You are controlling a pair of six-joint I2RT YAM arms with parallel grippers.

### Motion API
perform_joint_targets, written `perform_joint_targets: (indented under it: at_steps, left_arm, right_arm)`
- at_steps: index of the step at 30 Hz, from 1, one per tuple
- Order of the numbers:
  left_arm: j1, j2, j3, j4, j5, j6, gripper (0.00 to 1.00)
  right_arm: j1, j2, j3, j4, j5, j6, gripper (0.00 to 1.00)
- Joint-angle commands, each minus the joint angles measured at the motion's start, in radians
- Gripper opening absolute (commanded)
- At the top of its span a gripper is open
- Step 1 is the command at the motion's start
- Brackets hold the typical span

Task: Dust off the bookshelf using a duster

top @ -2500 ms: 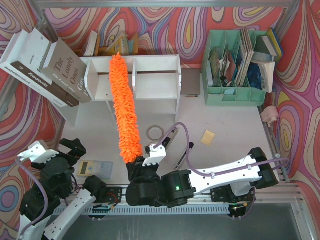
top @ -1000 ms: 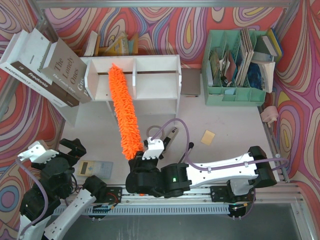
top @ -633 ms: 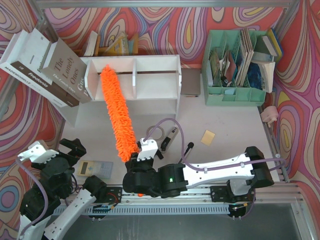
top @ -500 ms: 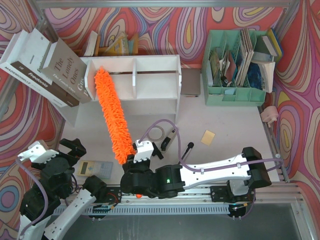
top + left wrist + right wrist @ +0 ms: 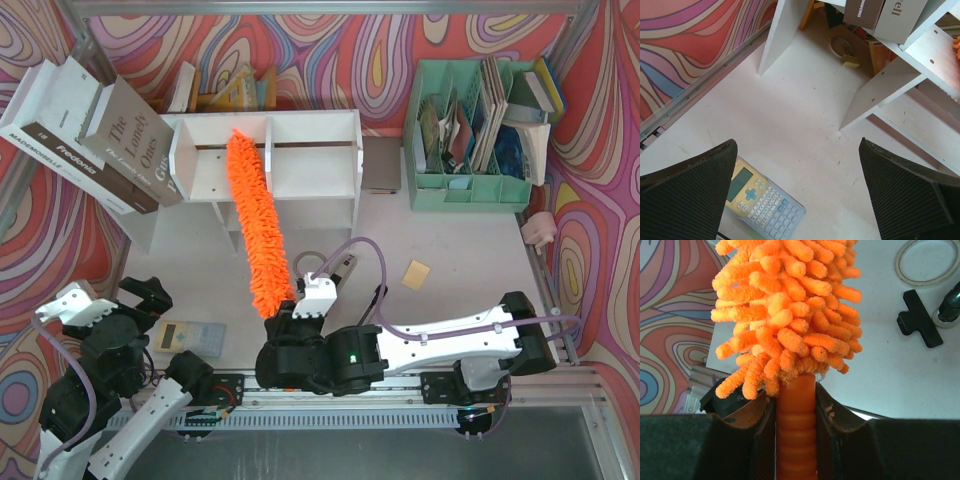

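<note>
Swirl-patterned walls, white worktop [image 5: 450, 230]. We see right pincer [image 5: 796, 405] clamped on thin handle of long fluffy orange duster [image 5: 255, 225], tip over white two-tier wooden bookshelf [image 5: 310, 160]. Left pincer [image 5: 799, 197] spread wide, empty. Our worry: hard sideways sweep shoves shelf, topples big leaning books [image 5: 130, 140].

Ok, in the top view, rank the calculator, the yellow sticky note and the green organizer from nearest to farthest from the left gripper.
From the left gripper:
1. Calculator, just to its right, at the near edge.
2. Sticky note, well to the right, mid-depth.
3. Organizer, far right, at the back.
</note>
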Motion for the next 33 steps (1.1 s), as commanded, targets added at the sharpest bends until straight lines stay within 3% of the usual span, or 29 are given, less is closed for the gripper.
perform_joint_targets:
  at_steps: [1,8,11,15,22,25,29,33]
  left_arm:
    - [-0.005,0.014,-0.010,-0.008,-0.012,-0.004,0.98]
    - [-0.005,0.013,-0.008,-0.009,-0.013,-0.004,0.98]
    - [-0.005,0.010,-0.008,-0.011,-0.014,-0.004,0.98]
    - [-0.005,0.008,-0.010,-0.010,-0.014,-0.005,0.98]
    - [-0.005,0.010,-0.010,-0.009,-0.013,-0.004,0.98]
    - [-0.006,0.010,-0.010,-0.008,-0.012,-0.002,0.98]
    - [-0.005,0.011,-0.009,-0.009,-0.012,-0.004,0.98]
    - [-0.005,0.011,-0.009,-0.011,-0.013,-0.005,0.98]
  right_arm:
    - [-0.005,-0.018,0.011,-0.094,0.087,0.108,0.00]
    - [-0.005,0.035,0.012,0.281,-0.084,-0.279,0.00]
    - [-0.005,0.064,0.048,0.299,-0.121,-0.319,0.00]
    - [-0.005,0.055,0.049,0.210,-0.069,-0.240,0.00]
    - [-0.005,-0.041,-0.013,-0.077,0.100,0.101,0.00]
    - [-0.005,-0.065,-0.027,-0.133,0.129,0.169,0.00]
    - [-0.005,-0.064,-0.026,-0.113,0.120,0.137,0.00]
    - [-0.005,-0.065,-0.009,-0.001,0.104,-0.041,0.00]
